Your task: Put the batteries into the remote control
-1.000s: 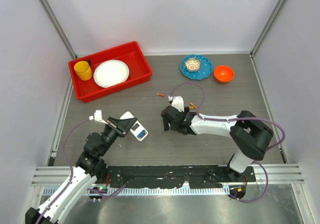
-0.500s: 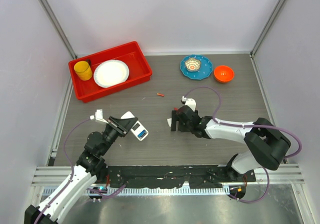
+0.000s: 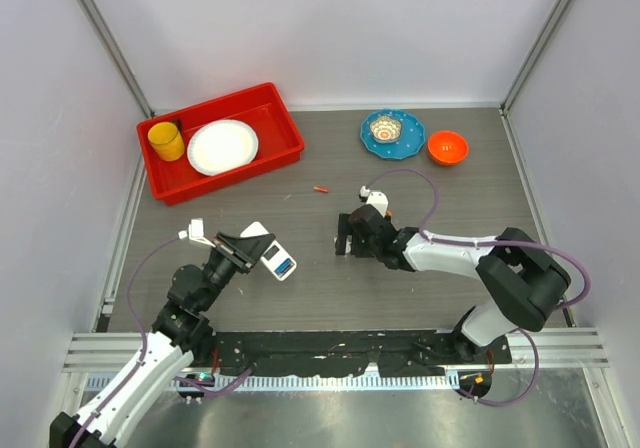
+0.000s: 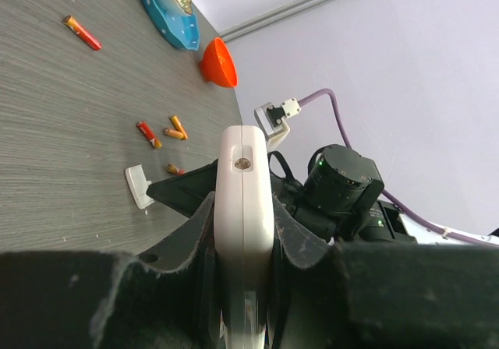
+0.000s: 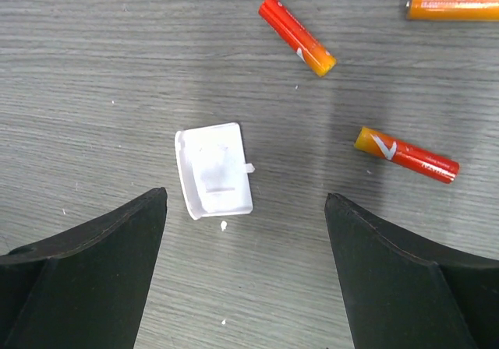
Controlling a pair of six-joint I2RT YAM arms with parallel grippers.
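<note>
- The white-and-black left arm [image 3: 160, 348] rises from its base and angles up and to the right.
- Its black two-finger left gripper [image 3: 248, 248] is clamped on the white remote control [image 4: 244, 201], held edge-on.
- The white-and-black right arm [image 3: 450, 251] stretches leftward, low.
- The black right gripper [image 5: 245, 201] points downward, jaws spread wide.

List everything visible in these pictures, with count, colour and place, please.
batteries: five, orange-red, loose on table
remote control: one, white, in left gripper
cover: one, white, on table under right gripper
tray: one, red, far left
cup: one, yellow, in tray
plate: one, white, in tray
dish: one, blue, far centre, holding small bowl
bowl: one, orange, right of dish
left gripper: black, shut on remote control
right gripper: black, open above cover
</note>
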